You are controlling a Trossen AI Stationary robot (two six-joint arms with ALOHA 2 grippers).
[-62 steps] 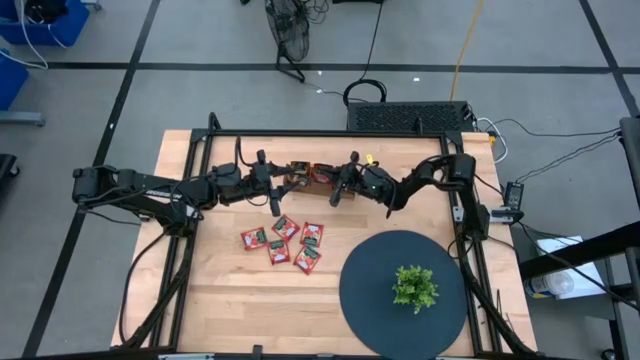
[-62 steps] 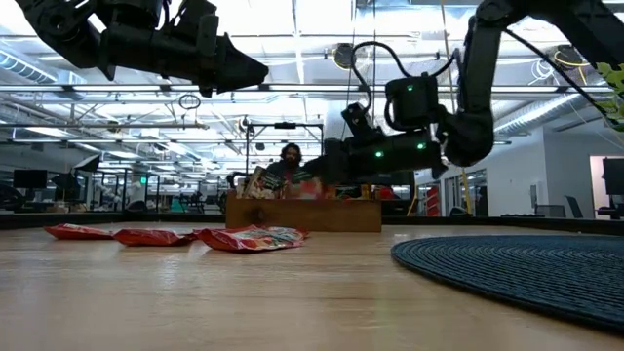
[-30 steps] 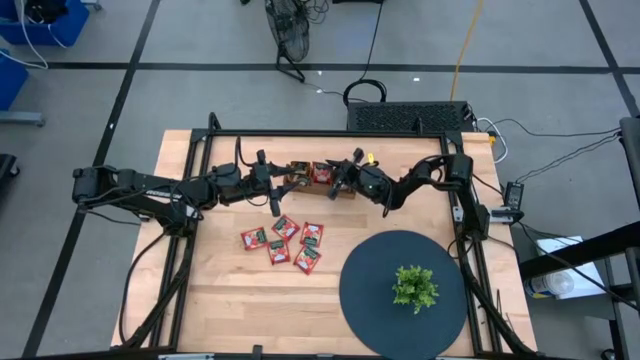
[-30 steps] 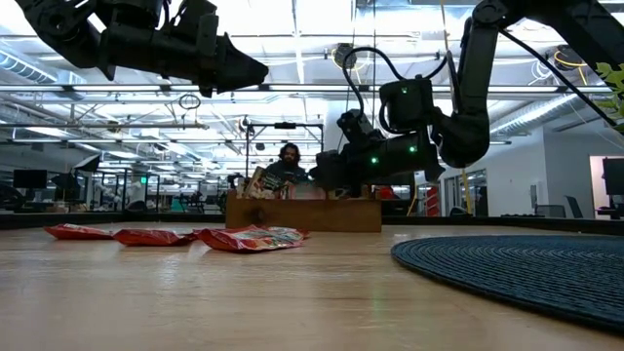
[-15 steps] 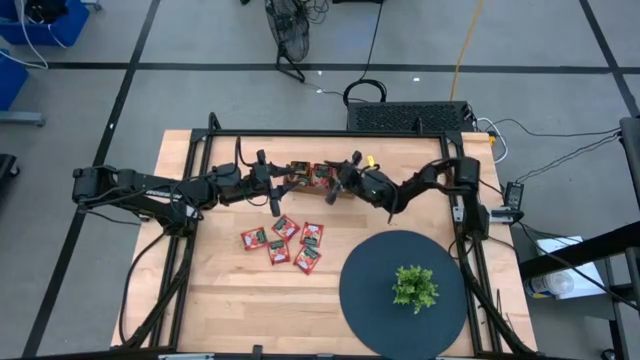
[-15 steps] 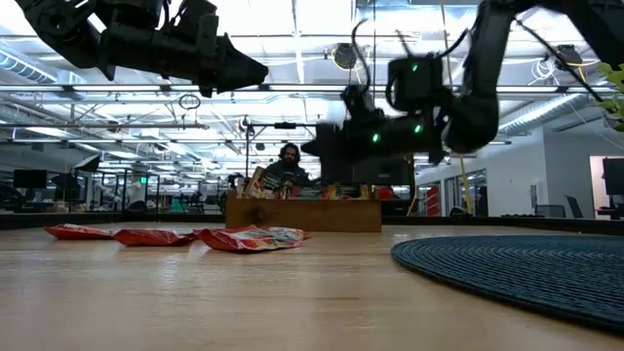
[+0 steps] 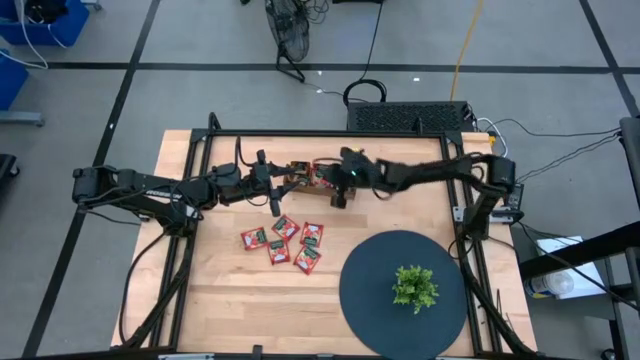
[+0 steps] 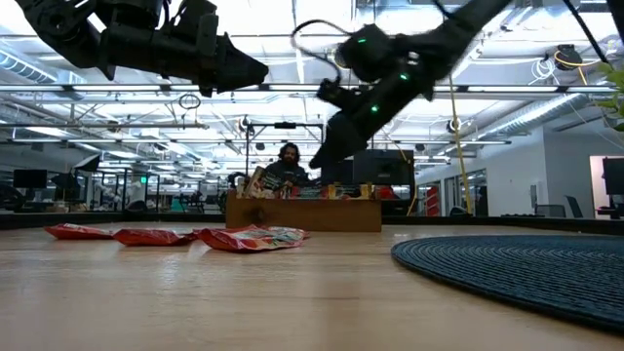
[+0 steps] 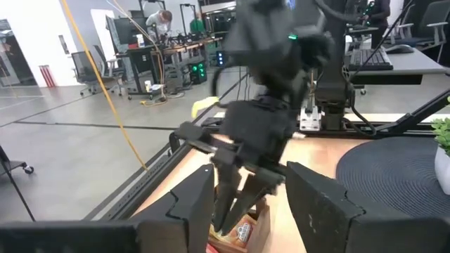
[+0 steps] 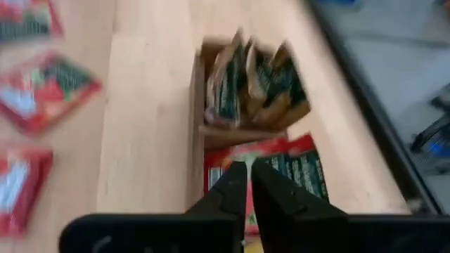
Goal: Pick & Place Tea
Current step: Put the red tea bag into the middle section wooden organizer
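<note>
Small flat square tea sachets (image 7: 282,240), mostly red with pale label marks, lie in a loose cluster of five on the pale wooden table top (image 7: 230,300), in front of a brown wooden tray with compartments (image 7: 318,178) that stands toward the far edge. More sachets stand packed inside that tray: the right wrist view shows a bunch of darker, green-and-orange ones upright in one compartment (image 10: 252,83) and red ones lying in the compartment next to it (image 10: 295,169).

The right gripper (image 7: 338,178) hangs directly above the tray, its two dark fingers (image 10: 228,190) pressed nearly together with only a thin slit between them and nothing clamped in them; the tips point down at the red sachets in the tray.

The left gripper (image 7: 276,195) hovers just beside the tray's left end, above the table and near the loose cluster. Its fingers (image 9: 190,204) stand well apart, holding nothing.

A round dark woven mat (image 7: 380,300) lies on the right part of the table, with a small green plant (image 7: 414,287) on it.
</note>
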